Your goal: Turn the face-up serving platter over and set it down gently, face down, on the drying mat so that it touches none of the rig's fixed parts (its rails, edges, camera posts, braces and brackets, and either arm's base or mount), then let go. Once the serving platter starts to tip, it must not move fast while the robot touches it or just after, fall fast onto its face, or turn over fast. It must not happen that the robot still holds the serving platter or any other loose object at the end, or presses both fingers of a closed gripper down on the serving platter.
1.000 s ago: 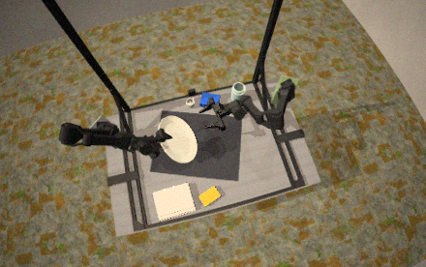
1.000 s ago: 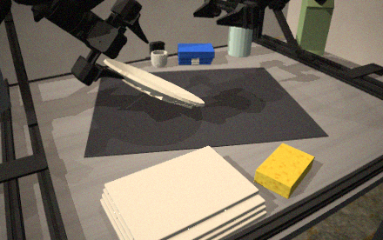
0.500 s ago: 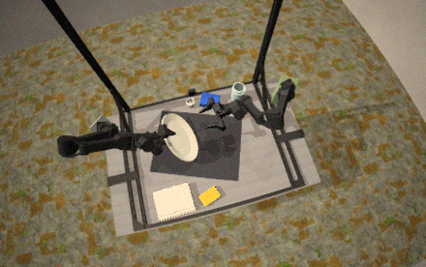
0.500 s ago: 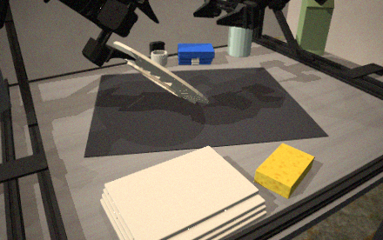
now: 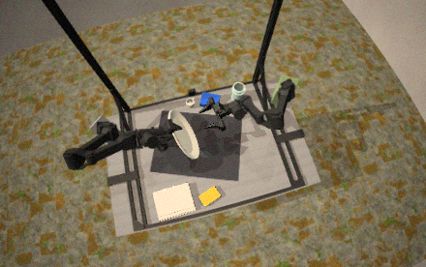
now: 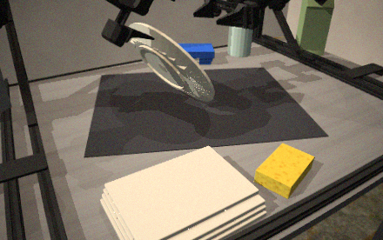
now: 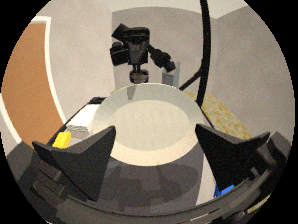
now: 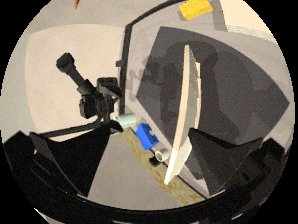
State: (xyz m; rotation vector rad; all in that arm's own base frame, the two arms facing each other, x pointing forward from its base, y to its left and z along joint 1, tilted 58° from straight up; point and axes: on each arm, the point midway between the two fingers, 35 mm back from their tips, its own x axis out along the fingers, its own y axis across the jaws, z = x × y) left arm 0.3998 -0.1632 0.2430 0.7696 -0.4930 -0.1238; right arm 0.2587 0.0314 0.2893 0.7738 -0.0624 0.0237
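Over the dark rectangular drying mat [image 5: 220, 160] [image 6: 278, 122] [image 7: 150, 192] [image 8: 240, 80], the round cream serving platter [image 5: 182, 133] [image 6: 201, 83] [image 7: 150, 122] [image 8: 185, 117] leans steeply, apparently propped by the right gripper [image 5: 173, 134] [image 6: 153, 31] [image 7: 136, 80] [image 8: 150, 131], spread wide to tip rather than pinch; farther over, the left gripper [image 5: 205, 119] [image 6: 209, 17] [image 7: 157, 129] [image 8: 121, 115] waits open, probably for catching.

- Black jointed left arm [image 5: 274, 119] [image 8: 75, 76] reaching inward here, elbow bent, and its wrist sits high over the tabletop.
- The left gripper [image 5: 203, 120] [image 6: 206, 18] [image 7: 157, 129], black with tapered fingers, hangs spread wide, nothing between them!
- Across from it, the black jointed right arm [image 5: 99, 149] [image 7: 137, 45] stretches in, its elbow well out to the side.
- And the black right gripper [image 5: 173, 135] [image 8: 150, 131], also raised, has its pointed fingers wide apart, facing the left one.
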